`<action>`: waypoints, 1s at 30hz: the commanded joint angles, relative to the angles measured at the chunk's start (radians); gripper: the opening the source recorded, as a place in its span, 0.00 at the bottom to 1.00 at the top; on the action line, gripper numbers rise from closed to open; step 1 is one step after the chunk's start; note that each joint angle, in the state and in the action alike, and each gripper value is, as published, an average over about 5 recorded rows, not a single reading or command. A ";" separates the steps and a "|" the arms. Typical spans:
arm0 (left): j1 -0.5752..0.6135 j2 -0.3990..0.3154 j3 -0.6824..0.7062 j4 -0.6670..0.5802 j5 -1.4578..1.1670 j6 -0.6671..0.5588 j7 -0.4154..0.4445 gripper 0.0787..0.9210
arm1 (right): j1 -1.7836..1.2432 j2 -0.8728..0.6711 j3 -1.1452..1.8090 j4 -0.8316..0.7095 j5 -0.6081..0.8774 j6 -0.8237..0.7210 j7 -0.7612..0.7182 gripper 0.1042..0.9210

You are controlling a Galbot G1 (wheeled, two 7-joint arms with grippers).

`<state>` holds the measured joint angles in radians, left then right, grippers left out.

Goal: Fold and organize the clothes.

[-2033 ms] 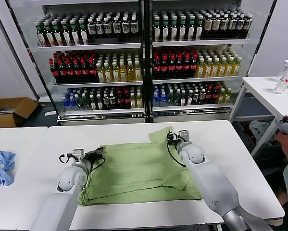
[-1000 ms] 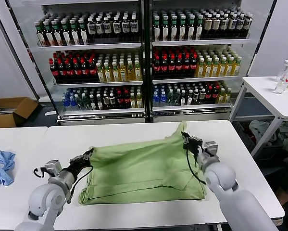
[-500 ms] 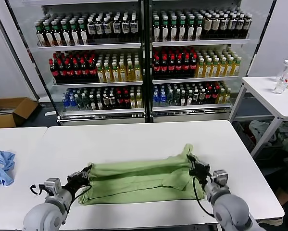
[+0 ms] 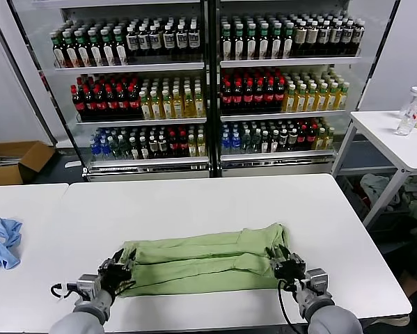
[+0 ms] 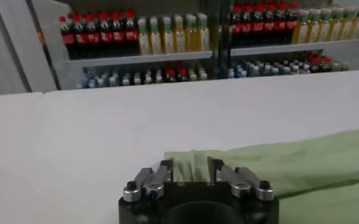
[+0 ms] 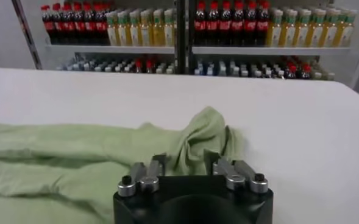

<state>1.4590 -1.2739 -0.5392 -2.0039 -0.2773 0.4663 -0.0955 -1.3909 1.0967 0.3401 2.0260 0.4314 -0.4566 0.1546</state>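
The green shirt (image 4: 201,261) is lying in a long folded band on the white table (image 4: 194,202), being released by the left gripper (image 4: 117,270) and the right gripper (image 4: 283,264) at its ends. No writing is being shown on it.

Left gripper (image 5: 189,175) releases the green shirt (image 5: 277,167) (bunched edge) on the white table (image 5: 94,134).

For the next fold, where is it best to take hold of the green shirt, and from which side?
Probably at its two short ends, from the near table edge: the green shirt lies as a long flat band, and the left claw and right claw each now release one end.
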 commanded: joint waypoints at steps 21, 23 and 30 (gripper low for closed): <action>0.040 -0.165 0.009 0.134 0.012 -0.198 -0.094 0.57 | -0.066 0.003 0.020 0.029 -0.036 0.007 0.006 0.88; 0.039 -0.141 -0.015 0.134 -0.003 -0.206 -0.086 0.50 | -0.061 0.002 0.021 0.031 -0.032 0.007 0.008 0.88; 0.025 -0.007 -0.211 0.121 -0.066 -0.214 -0.062 0.26 | -0.044 0.001 0.019 0.030 -0.019 0.007 0.014 0.88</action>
<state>1.4878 -1.3990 -0.5601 -1.8888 -0.2629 0.2743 -0.1713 -1.4392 1.0967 0.3601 2.0546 0.4109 -0.4495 0.1682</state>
